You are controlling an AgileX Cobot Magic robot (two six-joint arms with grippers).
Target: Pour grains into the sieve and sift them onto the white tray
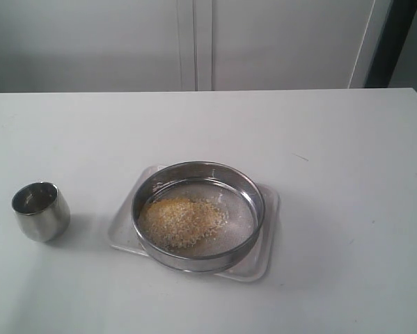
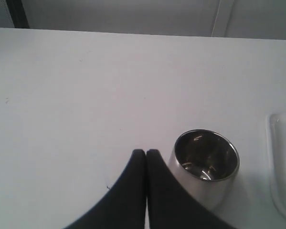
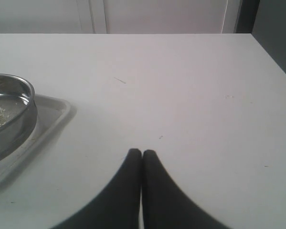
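The round steel sieve (image 1: 198,214) sits on the white tray (image 1: 263,256) in the middle of the table. A heap of yellow and pale grains (image 1: 180,221) lies on its mesh, towards its left side. A small steel cup (image 1: 41,211) stands upright and empty to the left of the tray. In the left wrist view my left gripper (image 2: 145,152) is shut with nothing in it, just beside the cup (image 2: 206,163). My right gripper (image 3: 142,152) is shut and empty over bare table, apart from the sieve (image 3: 11,119) and tray (image 3: 52,112). Neither gripper shows in the exterior view.
The white table (image 1: 347,174) runs back to a pale wall with panel seams. Its right edge (image 3: 271,57) shows in the right wrist view, with a dark gap beyond. A corner of the tray (image 2: 282,167) appears in the left wrist view.
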